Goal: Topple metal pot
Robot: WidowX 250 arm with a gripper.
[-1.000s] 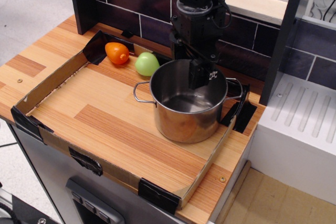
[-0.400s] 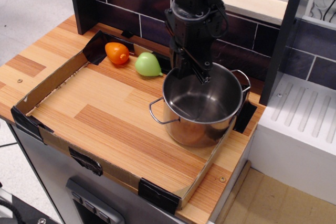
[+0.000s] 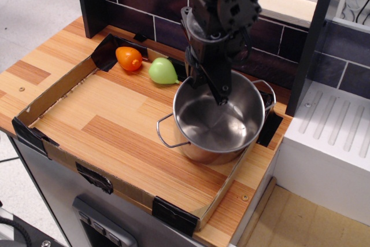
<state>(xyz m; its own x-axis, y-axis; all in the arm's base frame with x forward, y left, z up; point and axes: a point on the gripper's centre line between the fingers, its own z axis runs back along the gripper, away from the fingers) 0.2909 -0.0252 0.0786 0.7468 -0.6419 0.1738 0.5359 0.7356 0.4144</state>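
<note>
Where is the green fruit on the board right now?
The green fruit lies near the board's back edge, just right of the orange fruit and left of the tilted pot, close to its rim.

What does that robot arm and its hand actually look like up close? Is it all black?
Yes, nearly all black. The arm is a chunky stack of boxy and rounded matte black housings, with thin black cables looping along its side. It narrows to a slim dark hand with narrow fingers. No coloured markings or labels are visible.
</note>
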